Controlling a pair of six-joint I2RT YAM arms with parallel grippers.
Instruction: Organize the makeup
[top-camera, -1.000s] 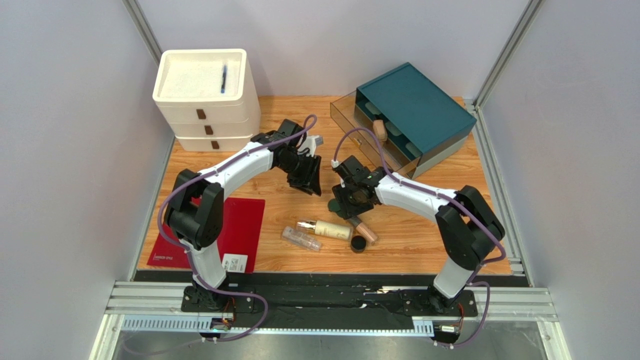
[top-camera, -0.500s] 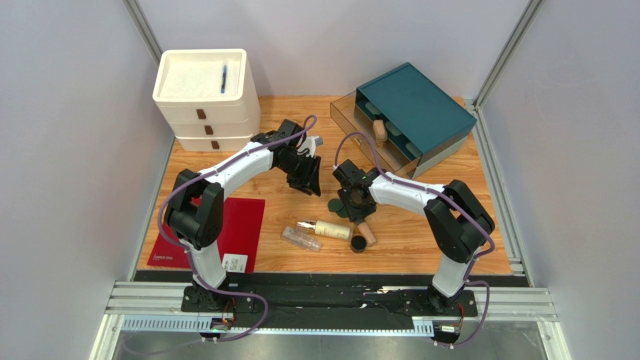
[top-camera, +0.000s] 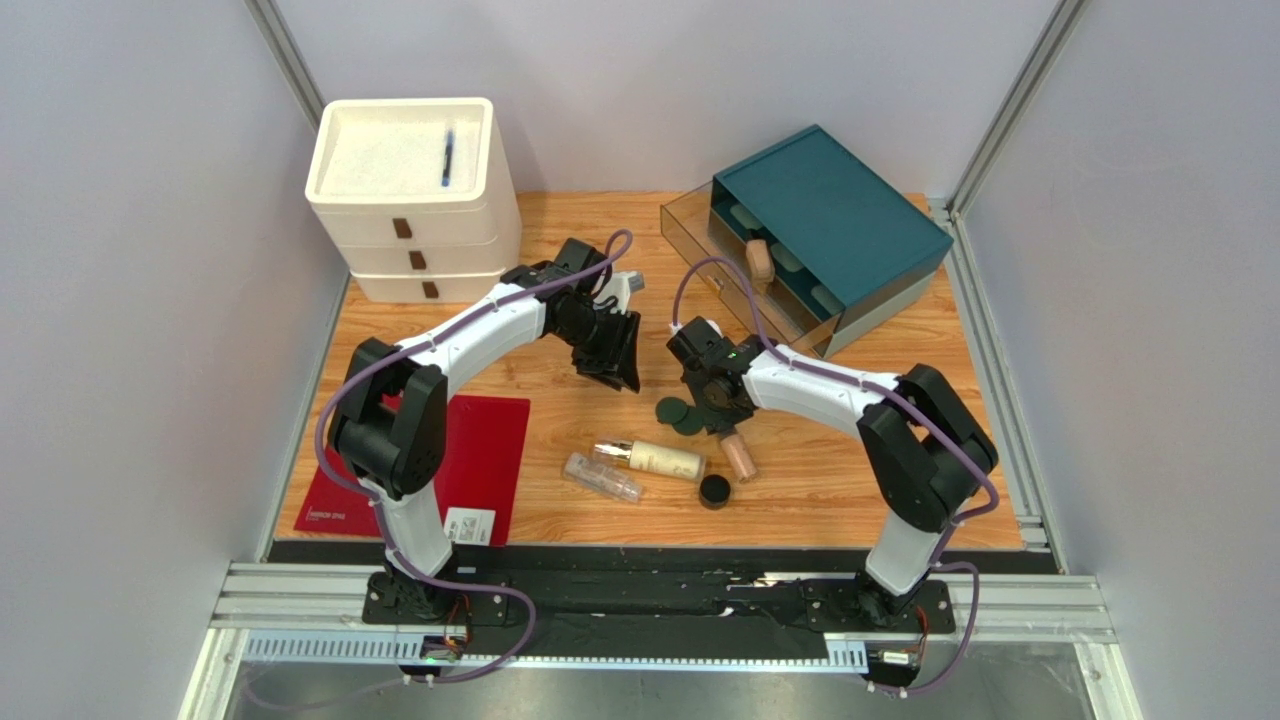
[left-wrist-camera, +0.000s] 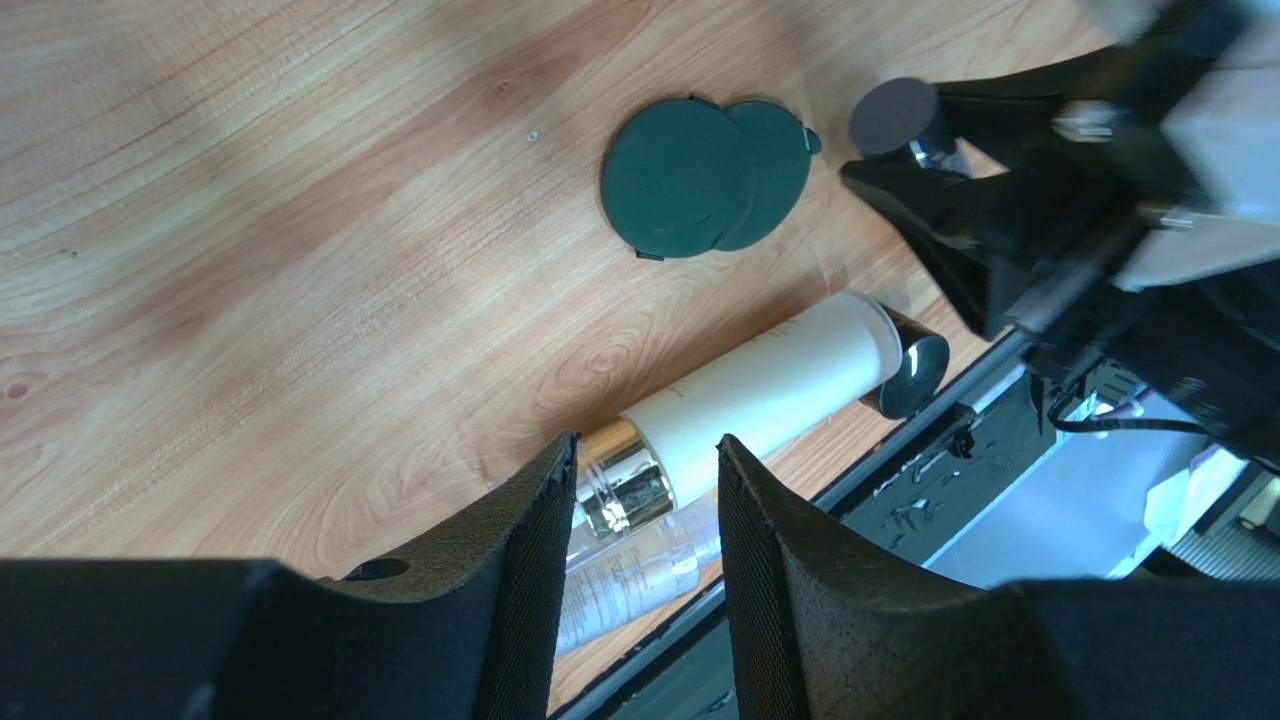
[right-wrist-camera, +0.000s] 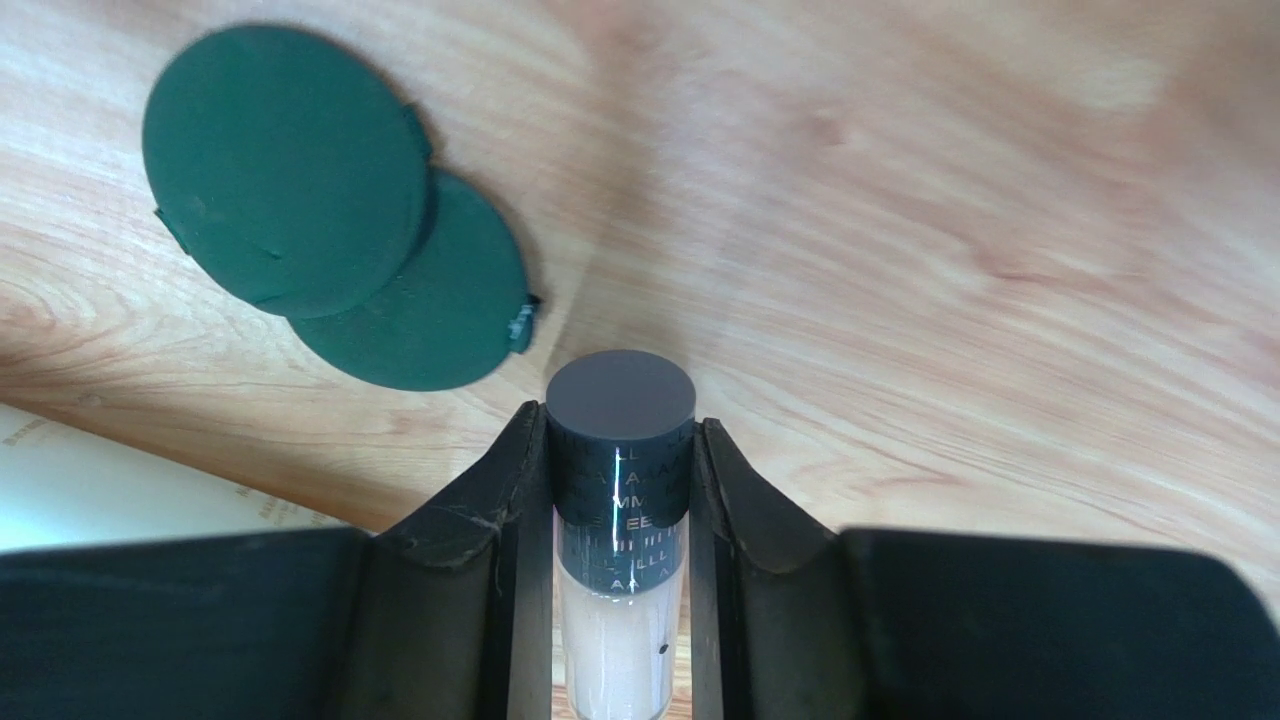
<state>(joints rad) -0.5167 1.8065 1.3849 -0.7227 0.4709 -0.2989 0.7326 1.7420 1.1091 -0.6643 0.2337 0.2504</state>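
My right gripper (top-camera: 721, 402) is shut on the dark cap of a beige foundation bottle (top-camera: 736, 455); the right wrist view shows the cap (right-wrist-camera: 619, 435) pinched between the fingers. Two overlapping dark-green discs (top-camera: 679, 413) lie just left of it on the table, and also show in the right wrist view (right-wrist-camera: 286, 188). A cream gold-necked bottle (top-camera: 661, 458), a clear bottle (top-camera: 601, 477) and a black round jar (top-camera: 715, 491) lie nearer the front. A second beige bottle (top-camera: 762, 263) lies in the open drawer. My left gripper (top-camera: 609, 357) is open and empty above the table.
A teal organizer (top-camera: 827, 225) with an open smoky drawer stands at the back right. A white drawer unit (top-camera: 406, 195) with a blue pen (top-camera: 448, 155) on top stands at the back left. A red mat (top-camera: 466, 450) lies at the front left.
My right gripper has shifted slightly right and back, uncovering the green discs, and now grips the foundation bottle's cap. The left arm has not moved.
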